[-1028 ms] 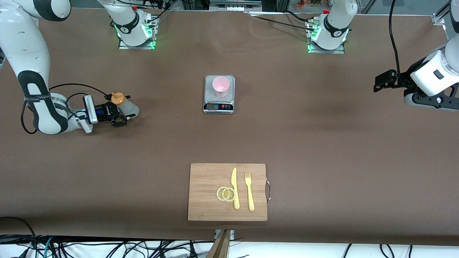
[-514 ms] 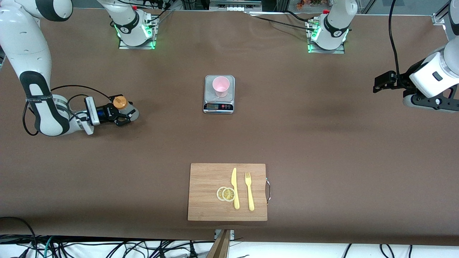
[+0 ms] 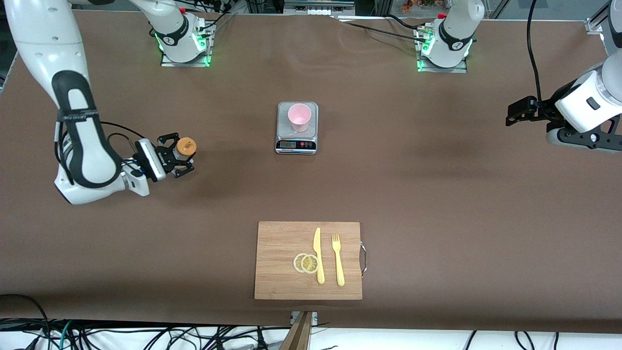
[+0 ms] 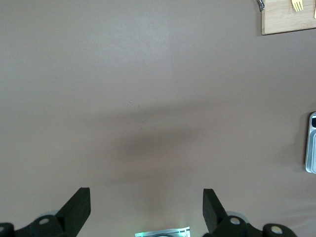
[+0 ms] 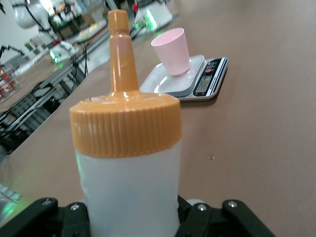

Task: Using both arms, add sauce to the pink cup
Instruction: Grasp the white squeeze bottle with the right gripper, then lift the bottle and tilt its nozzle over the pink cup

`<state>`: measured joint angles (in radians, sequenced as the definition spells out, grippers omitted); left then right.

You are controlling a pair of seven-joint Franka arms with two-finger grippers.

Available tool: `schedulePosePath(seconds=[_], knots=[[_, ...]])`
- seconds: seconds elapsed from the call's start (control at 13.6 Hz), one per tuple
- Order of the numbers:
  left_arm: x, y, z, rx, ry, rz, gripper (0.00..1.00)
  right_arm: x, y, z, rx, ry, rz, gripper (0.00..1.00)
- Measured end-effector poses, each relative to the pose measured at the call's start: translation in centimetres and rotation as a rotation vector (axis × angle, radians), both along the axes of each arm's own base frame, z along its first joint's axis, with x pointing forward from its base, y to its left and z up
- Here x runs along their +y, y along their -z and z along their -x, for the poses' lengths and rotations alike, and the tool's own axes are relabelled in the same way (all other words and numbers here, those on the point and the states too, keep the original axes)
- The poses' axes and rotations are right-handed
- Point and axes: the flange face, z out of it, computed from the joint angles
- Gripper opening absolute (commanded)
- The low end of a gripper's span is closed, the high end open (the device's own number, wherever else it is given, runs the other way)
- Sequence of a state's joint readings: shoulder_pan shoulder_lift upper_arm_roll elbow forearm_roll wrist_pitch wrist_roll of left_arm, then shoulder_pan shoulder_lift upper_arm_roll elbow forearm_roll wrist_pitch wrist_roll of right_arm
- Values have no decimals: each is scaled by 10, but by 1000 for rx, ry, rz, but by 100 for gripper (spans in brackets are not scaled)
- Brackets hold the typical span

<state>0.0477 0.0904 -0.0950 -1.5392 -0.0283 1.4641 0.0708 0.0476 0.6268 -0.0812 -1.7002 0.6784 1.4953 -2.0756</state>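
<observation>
1. Now the right gripper (image 3: 181,156) has the sauce (image 3: 186,146) clamped btwn its fingers, bottle upright, orange cap up. It's up over bare table (image 3: 437,194) toward the right arm's end.
2. Vs 0.5 s ago: right arm swung its forearm more upright, wrist moved toward the middle of the table and a bit toward the front camera; bottle went w/ it. 1 s ago the bottle stood upright btwn the open fingers, whitish body showing; now only the cap shows from above.
3. Right wrist view: bottle body fills the space btwn the fingers, squeezed low on the body; nozzle points up.
4. Cup (image 3: 299,116) stands upright on the scale (image 3: 297,143), well apart from the right gripper, toward table middle. No change in cup or scale across frames.
5. Left gripper (image 3: 516,111) hangs over the table's left-arm end, well apart from cup and sauce; waiting, barely shifted since 1 s ago. Left wrist view: fingers (image 4: 76,210) spread wide, nothing btwn them, just brown table below.
6. Board (image 3: 282,262) w/ knife (image 3: 318,255), fork (image 3: 337,260) and 2 lemon slices (image 3: 306,263) sits near the front edge, far from both grippers; same as before.
</observation>
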Motion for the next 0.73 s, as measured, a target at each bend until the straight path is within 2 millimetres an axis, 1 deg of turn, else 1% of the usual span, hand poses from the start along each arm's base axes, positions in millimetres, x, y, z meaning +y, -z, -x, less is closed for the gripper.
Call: schedulePosePath(seconds=[0.07,0.22,0.37,0.44,0.51,0.59,0.73], knots=[[0,0,0,0,0,0,100,21,-16,-4,1,-32,80,0],[0,0,0,0,0,0,100,71,-41,-7,-1,-94,245,0],[0,1,-1,2,0,0,100,130,-61,0,-4,-145,440,0],[0,2,-1,3,1,0,100,163,-70,7,-16,-161,534,0],[0,3,-2,4,1,1,100,193,-76,16,-31,-168,606,0],[0,3,-2,5,1,1,100,217,-79,25,-50,-170,665,0],[0,3,-2,5,1,1,100,251,-80,42,-93,-183,782,0]])
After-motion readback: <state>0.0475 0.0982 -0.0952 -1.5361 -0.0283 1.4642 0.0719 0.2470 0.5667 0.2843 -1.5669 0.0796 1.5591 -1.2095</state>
